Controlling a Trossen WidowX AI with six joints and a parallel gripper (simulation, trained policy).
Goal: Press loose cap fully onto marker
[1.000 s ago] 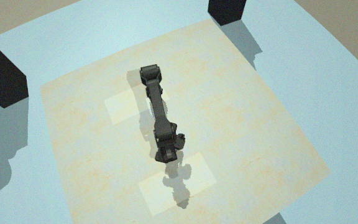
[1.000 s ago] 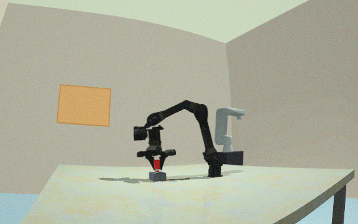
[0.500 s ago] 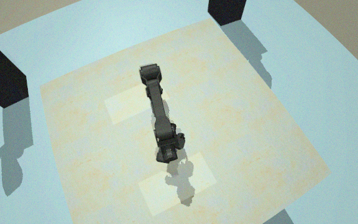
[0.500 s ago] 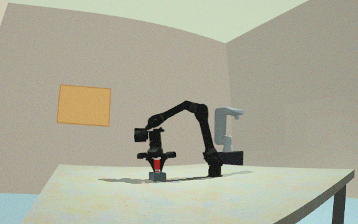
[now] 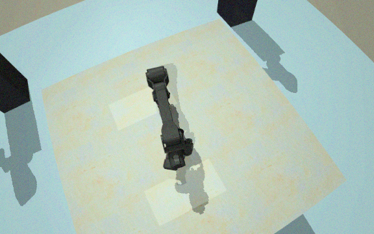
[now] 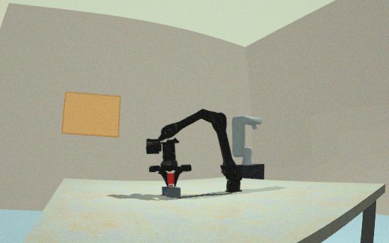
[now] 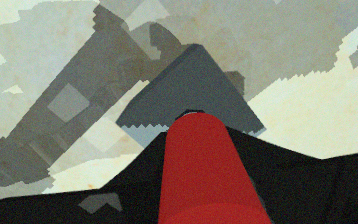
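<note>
The arm [image 5: 171, 130] [image 6: 221, 135] stands on the table [image 5: 255, 146] [image 6: 215, 209], its base toward the right in the exterior view and its forearm bent over to the left. Beyond the table, an orange panel [image 6: 91, 115] hangs on the wall, left of the arm. A grey fixture [image 6: 238, 136] and a dark box [image 6: 253, 171] appear behind the base. In the top view, two dark columns [image 5: 2, 75] [image 5: 237, 11] stand outside the table's edges, well apart from the arm; the arm's own body and wrist cover the work area from above.

The claw [image 6: 171, 184] [image 7: 192, 135] points down, its two dark fingers partly apart and clamped on a red piece [image 6: 170, 178] [image 7: 207, 175]. White shows just above the red and in a thin band below it.

The red piece is upright between the fingers, directly over the grey block [image 6: 171, 192] [image 7: 195, 85], with its lower end at the block's top. Whether it touches the block cannot be told. The seam between cap and marker is not distinguishable, so how fully the cap is seated cannot be told.
</note>
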